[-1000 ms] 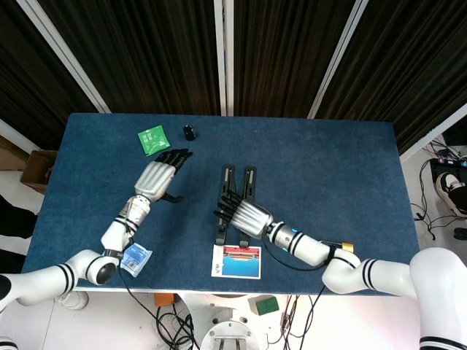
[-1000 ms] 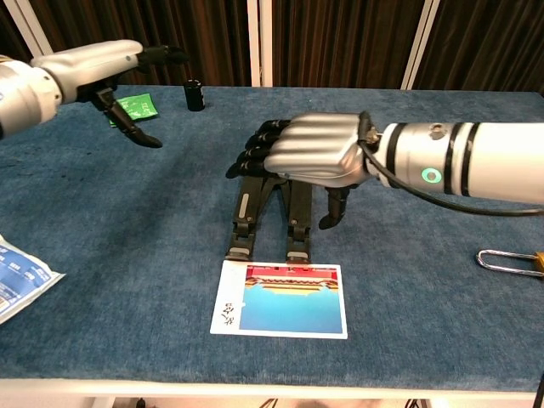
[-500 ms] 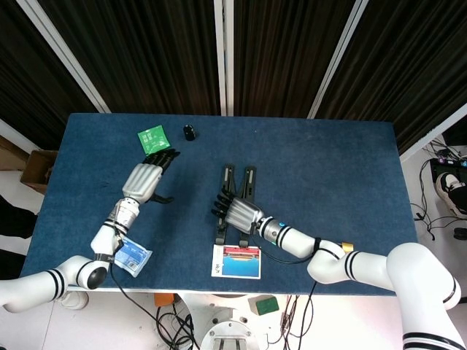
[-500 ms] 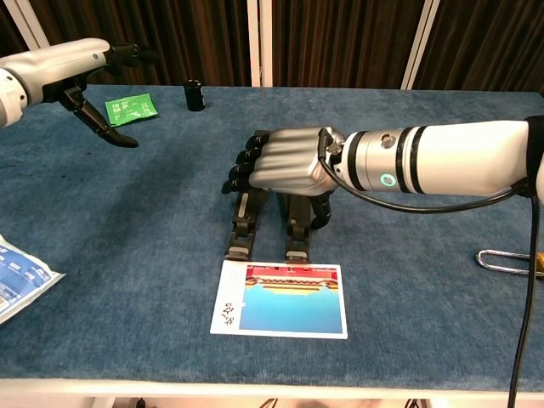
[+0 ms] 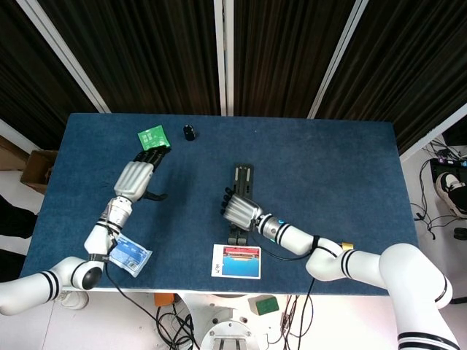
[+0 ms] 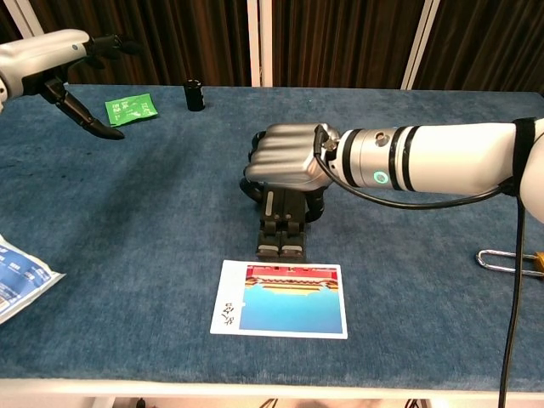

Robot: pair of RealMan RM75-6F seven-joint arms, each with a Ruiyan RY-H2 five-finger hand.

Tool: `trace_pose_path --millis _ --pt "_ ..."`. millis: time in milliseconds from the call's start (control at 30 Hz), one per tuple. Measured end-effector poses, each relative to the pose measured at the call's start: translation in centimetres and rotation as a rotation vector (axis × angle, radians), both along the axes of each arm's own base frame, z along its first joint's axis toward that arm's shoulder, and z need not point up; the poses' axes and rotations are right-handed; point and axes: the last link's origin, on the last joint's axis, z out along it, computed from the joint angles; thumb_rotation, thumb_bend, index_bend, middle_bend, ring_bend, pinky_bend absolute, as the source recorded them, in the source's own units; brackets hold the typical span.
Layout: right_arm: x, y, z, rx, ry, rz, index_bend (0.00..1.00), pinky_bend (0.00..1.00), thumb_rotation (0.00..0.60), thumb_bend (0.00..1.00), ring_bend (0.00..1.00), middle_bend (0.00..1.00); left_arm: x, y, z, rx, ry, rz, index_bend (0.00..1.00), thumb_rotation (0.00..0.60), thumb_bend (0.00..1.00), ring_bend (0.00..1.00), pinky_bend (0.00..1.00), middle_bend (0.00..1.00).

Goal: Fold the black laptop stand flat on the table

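Observation:
The black laptop stand (image 5: 243, 180) lies flat near the middle of the blue table (image 5: 336, 168), its two legs drawn together side by side. My right hand (image 5: 239, 211) covers the stand's middle with its fingers curled down around both legs. In the chest view the right hand (image 6: 286, 162) hides most of the stand (image 6: 283, 239); only the leg ends stick out toward the front. My left hand (image 5: 137, 177) hovers over the left part of the table with fingers spread and nothing in it, and it shows high at the left as the left hand (image 6: 58, 61).
A picture card (image 6: 283, 299) lies just in front of the stand. A green packet (image 5: 153, 138) and a small black cylinder (image 5: 189, 132) sit at the back left. A blue-and-white sachet (image 5: 130, 257) is at the front left, a metal lock (image 6: 510, 260) at the front right.
The right hand closed around the stand's two splayed legs and drew them together into one narrow strip. The left hand drew back to the left, away from the stand.

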Motion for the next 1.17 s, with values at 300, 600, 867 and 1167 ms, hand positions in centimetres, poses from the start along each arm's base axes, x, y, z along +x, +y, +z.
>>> trace_pose_path --millis 300,600,867,1167 --pt "-1.0 1.0 1.9 0.017 -0.087 -0.116 0.00 0.00 0.600 0.15 0.00 0.02 -1.6 -0.5 1.9 0.035 0.083 0.005 0.06 0.600 0.00 0.05 0.12 0.03" --pt "-6.3 2.9 11.0 -0.180 -0.393 -0.350 0.00 0.00 0.600 0.18 0.00 0.09 -5.9 -3.3 6.2 0.120 0.217 0.049 0.07 0.600 0.00 0.05 0.12 0.04" --pt "-15.7 8.7 21.1 -0.463 -0.575 -0.598 0.00 0.00 0.600 0.20 0.00 0.11 -9.9 -8.9 10.2 0.219 0.266 0.106 0.08 0.600 0.00 0.05 0.12 0.05" --pt "-22.4 15.8 25.7 -0.576 -0.735 -0.769 0.00 0.00 0.600 0.20 0.00 0.11 -11.7 -16.7 12.4 0.273 0.275 0.172 0.08 0.600 0.00 0.05 0.11 0.05"
